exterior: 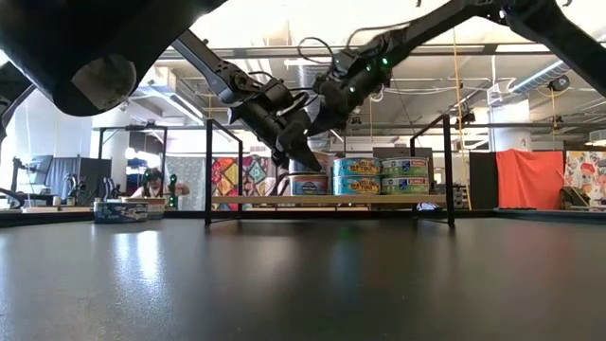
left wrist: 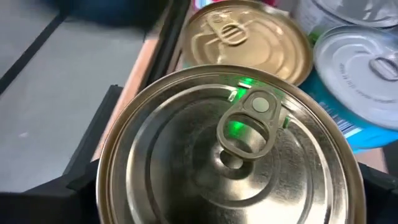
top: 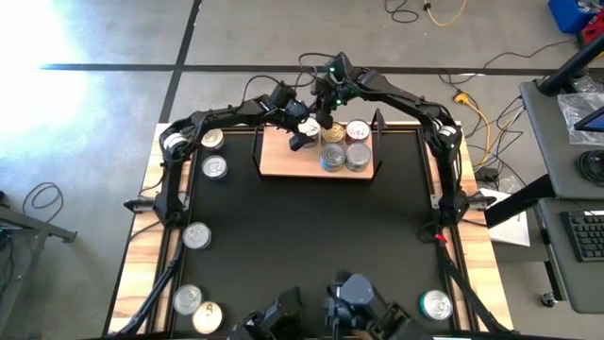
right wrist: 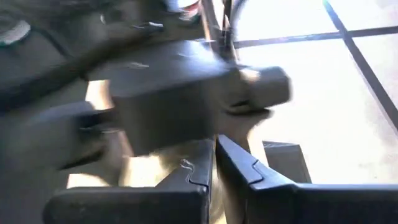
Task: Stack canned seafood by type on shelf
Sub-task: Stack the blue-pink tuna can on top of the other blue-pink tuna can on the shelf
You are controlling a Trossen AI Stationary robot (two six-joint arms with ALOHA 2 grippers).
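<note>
Wood shelf (top: 283, 162) left half open; tins (top: 345, 144) right.

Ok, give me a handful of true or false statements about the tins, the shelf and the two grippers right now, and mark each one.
1. The small light-wood shelf with black wire posts sits at the far middle of the black table. True.
2. The left gripper holds a round silver-lidded tin over the shelf. True.
3. The right gripper is wide open. False: its fingers are shut together.
4. All tins are already on the shelf. False: silver-lidded tins lie loose along the table's left side, and another near the right front corner.
5. Blue-labelled tins on the shelf stand two high. True.
</note>
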